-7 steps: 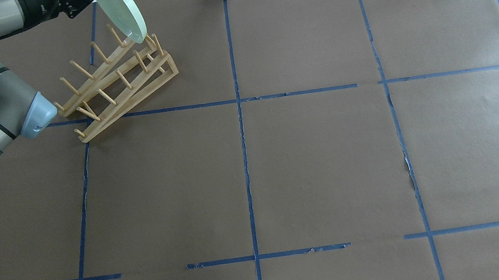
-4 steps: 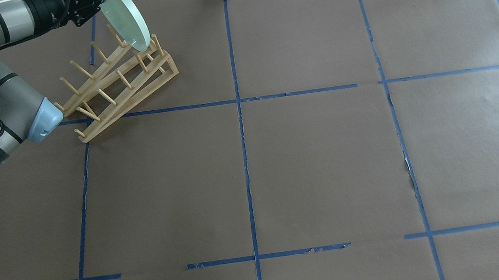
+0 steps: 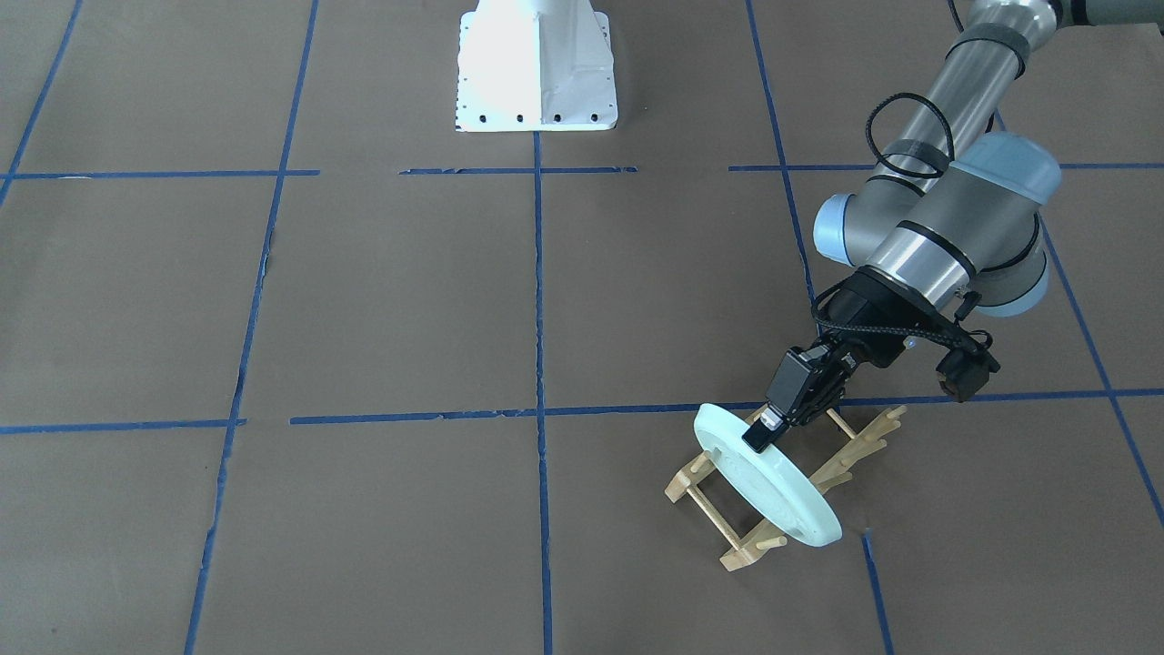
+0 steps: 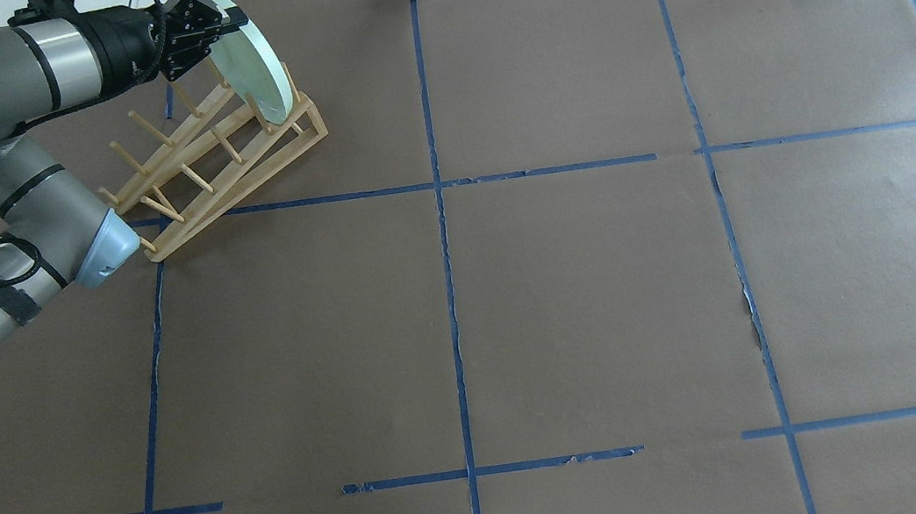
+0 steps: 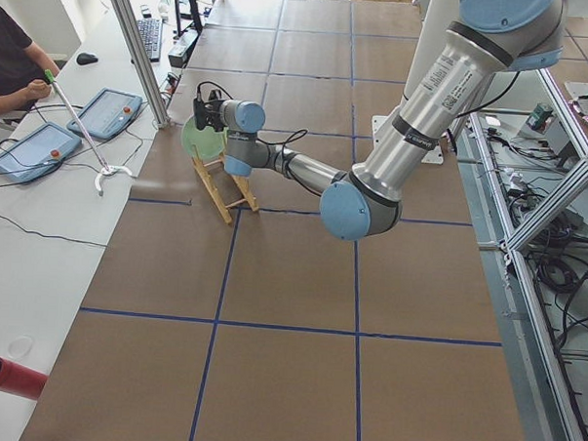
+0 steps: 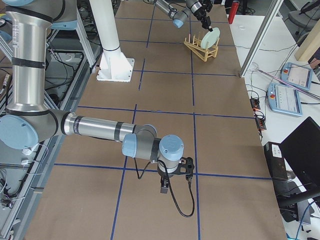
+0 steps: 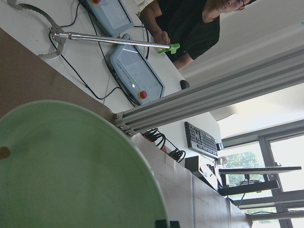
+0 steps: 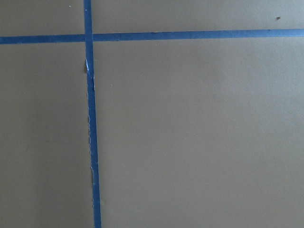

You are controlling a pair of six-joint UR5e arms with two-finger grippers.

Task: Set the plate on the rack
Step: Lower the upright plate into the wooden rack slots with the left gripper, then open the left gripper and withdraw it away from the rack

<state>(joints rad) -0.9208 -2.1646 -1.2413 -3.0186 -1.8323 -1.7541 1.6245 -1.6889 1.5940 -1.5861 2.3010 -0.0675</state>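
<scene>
Here we judge the seating step to be in hand: the left gripper (image 3: 760, 435) pinches the upper rim of the plate (image 3: 773, 487). The plate stands on edge and tilted at the two-o'clock end of the rack (image 4: 237, 189) in the overhead view, its lower edge down among the last pegs (image 4: 151, 129). Whether it already rests on the rails we cannot tell. The rack lies toward ten o'clock on the table (image 4: 587, 293). Next, we think, the plate needs easing down between two peg pairs until the rack bears it, then the fingers must part and lift away without dragging the rim. Only the pegs themselves stand in the way. The right gripper (image 6: 163, 187) hangs well apart over bare table crossed by blue tape lines (image 8: 90, 142); whether it is spread or pressed together we cannot tell.
</scene>
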